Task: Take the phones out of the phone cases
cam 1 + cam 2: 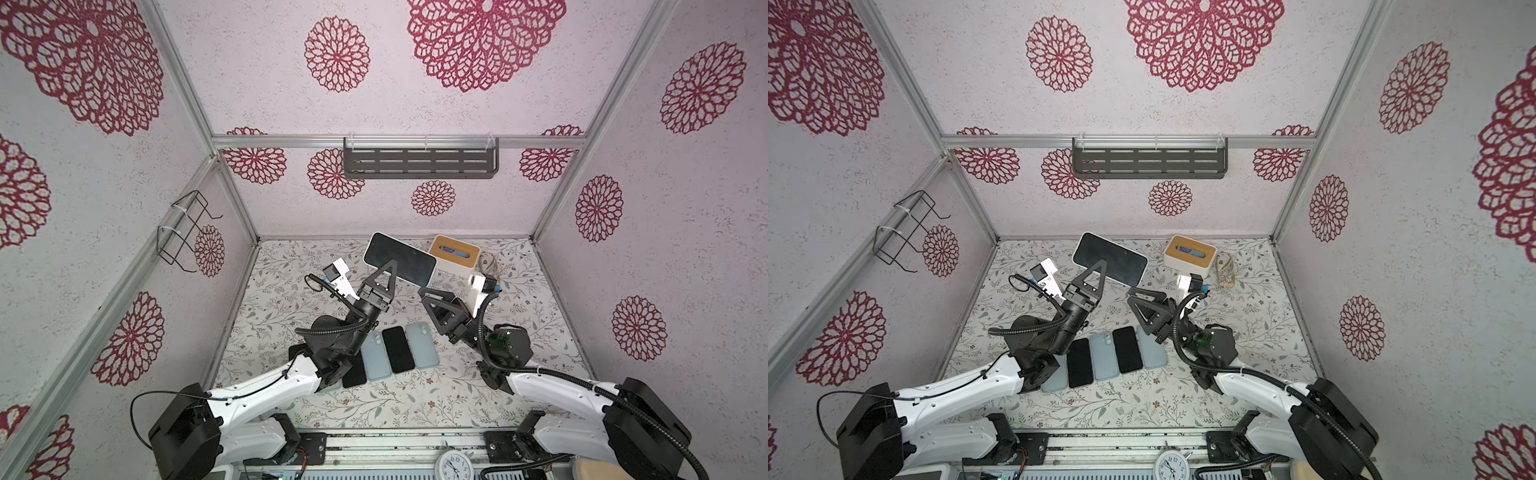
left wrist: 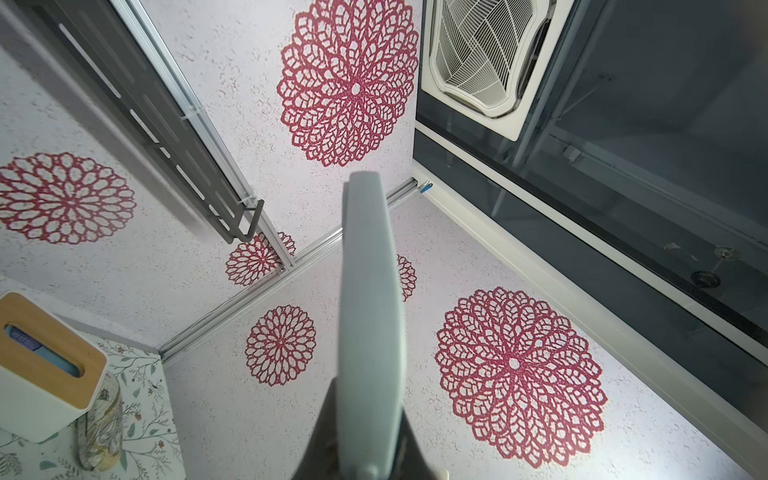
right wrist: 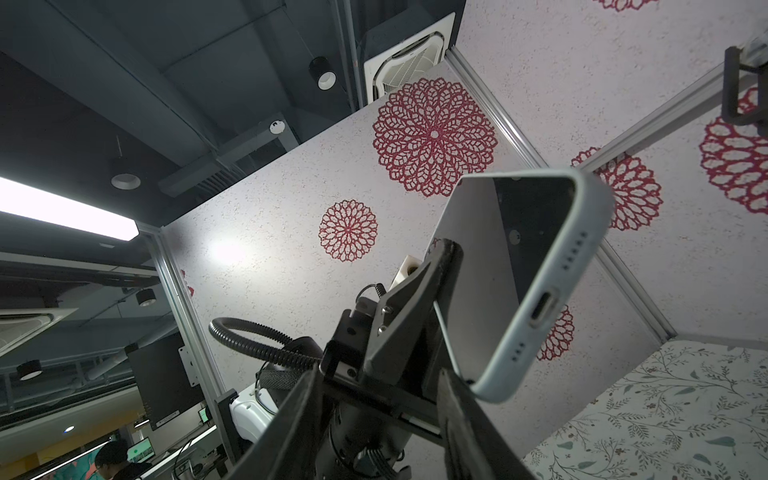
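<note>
The phone [image 1: 399, 259] [image 1: 1111, 257], dark screen up, sits inside a pale blue-grey phone case [image 3: 561, 282] and hangs in the air above the back of the table. My left gripper [image 1: 388, 270] [image 1: 1098, 270] is shut on one long side of it. The left wrist view shows the case's edge [image 2: 372, 311] running out from between the jaws [image 2: 365, 436]. My right gripper [image 1: 424, 293] [image 1: 1133, 294] [image 3: 378, 378] is open just below the phone's port-end corner, with nothing between its fingers. One fingertip [image 3: 451, 382] is right at that corner.
Several phones and cases [image 1: 399, 349] lie in a row on the floral table, under the arms. A white box with a wooden lid [image 1: 455, 251] and a wrapped bundle [image 1: 488, 264] stand at the back. A grey shelf [image 1: 419, 158] and a wire rack [image 1: 183, 232] hang on the walls.
</note>
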{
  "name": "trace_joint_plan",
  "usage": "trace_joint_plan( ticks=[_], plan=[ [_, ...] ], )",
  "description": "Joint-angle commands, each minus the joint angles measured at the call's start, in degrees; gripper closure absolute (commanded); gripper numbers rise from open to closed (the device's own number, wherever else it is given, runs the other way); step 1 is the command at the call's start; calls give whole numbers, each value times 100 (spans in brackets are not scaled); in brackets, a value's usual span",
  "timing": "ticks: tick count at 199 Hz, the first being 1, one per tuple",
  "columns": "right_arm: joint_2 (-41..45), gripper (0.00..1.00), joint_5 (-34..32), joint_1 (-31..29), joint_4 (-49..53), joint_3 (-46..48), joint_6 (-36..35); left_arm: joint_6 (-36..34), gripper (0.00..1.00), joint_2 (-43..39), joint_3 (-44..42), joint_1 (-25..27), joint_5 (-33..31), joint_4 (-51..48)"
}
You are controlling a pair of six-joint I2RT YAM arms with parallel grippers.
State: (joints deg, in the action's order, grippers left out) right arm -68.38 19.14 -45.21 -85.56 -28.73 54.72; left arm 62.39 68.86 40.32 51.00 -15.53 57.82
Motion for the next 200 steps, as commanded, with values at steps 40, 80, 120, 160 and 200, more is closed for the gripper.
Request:
trace_joint_plan(
  ticks=[40, 80, 120, 160, 200],
  plan=[
    [-176, 49, -251, 4, -683, 139, 392, -34, 100, -195, 49, 79, 140, 379],
    [-236, 48, -261, -13, -737, 201, 502, -128, 100, -229, 99, 76, 94, 331],
    [-212, 47, -292, -30, -716, 245, 511, -265, 100, -333, 161, 68, 36, 188],
    [-197, 47, -297, -43, -745, 269, 540, -394, 100, -426, 277, 55, 55, 30],
    [-140, 46, -296, -49, -636, 197, 444, -212, 100, -305, 156, 68, 85, 185]
  ],
)
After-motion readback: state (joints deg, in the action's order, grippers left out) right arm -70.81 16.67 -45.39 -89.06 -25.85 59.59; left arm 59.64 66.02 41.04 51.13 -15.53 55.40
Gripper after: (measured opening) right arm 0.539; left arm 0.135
